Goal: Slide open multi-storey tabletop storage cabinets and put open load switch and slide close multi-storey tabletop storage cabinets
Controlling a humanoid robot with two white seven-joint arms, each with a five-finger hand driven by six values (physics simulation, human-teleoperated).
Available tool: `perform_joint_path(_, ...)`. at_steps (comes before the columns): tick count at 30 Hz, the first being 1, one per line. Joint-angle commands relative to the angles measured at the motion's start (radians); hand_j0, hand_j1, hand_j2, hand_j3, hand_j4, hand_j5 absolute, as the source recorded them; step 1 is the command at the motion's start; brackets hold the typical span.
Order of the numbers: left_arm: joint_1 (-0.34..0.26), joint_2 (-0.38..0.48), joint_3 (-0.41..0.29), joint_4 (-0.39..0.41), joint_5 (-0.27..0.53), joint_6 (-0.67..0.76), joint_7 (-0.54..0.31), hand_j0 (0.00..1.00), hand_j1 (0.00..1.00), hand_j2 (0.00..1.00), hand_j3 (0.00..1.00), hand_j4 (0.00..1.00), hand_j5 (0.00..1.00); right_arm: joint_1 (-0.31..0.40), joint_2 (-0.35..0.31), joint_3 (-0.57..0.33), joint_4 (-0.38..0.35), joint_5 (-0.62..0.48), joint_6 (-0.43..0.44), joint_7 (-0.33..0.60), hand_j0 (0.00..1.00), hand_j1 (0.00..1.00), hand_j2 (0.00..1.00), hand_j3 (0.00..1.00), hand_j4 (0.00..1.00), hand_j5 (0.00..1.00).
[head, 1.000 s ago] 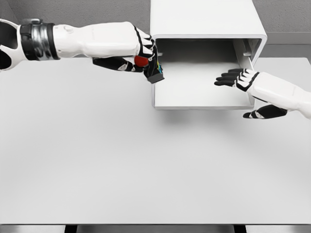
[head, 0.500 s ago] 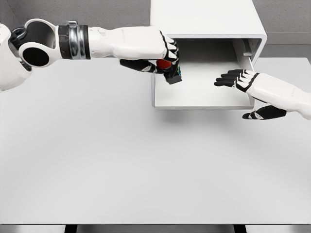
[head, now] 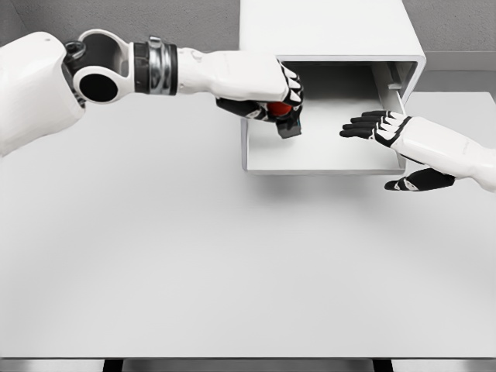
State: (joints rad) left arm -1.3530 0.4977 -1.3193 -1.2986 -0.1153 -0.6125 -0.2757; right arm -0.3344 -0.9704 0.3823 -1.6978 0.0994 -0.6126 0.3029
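The left hand [head: 267, 89] reaches in over the left wall of the pulled-out drawer [head: 322, 159], its fingers curled around the switch [head: 285, 118], a small dark block with a red knob showing under the palm. The switch hangs below the fingers, just inside the drawer's left edge and above the drawer floor; whether it touches the floor cannot be told. The cabinet [head: 322, 27] stands behind the hand, its white top rising above the open drawer.

The right hand [head: 387, 128] sits at the drawer's right side, across the drawer from the left hand, with its black fingers stretched out flat and slightly apart, pointing left over the drawer floor, and it holds nothing. Its thumb hangs lower, outside the front right corner of the drawer, above the white table [head: 194, 263]
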Motion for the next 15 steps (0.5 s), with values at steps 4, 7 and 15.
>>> perform_joint_path(4, -0.006, -0.015, -0.006, 0.012, -0.001, 0.002, -0.002, 0.43, 0.43, 0.43, 0.43, 0.43, 0.43, 0.0, 0.002, 0.0, 0.0, -0.007, 0.002, -0.001, 1.0, 1.0, 1.0, 1.0, 1.0, 1.0)
perform_joint_path(7, -0.006, -0.013, -0.006, 0.012, -0.001, 0.002, -0.002, 0.46, 0.46, 0.46, 0.46, 0.46, 0.46, 0.0, 0.002, 0.001, 0.0, -0.007, 0.002, -0.001, 1.0, 1.0, 1.0, 1.0, 1.0, 1.0)
perform_joint_path(15, -0.005, -0.004, 0.005, -0.004, -0.004, 0.002, 0.003, 1.0, 1.0, 1.0, 1.0, 1.0, 1.0, 0.0, 0.009, 0.0, 0.0, -0.007, 0.002, -0.001, 1.0, 1.0, 1.0, 1.0, 1.0, 1.0)
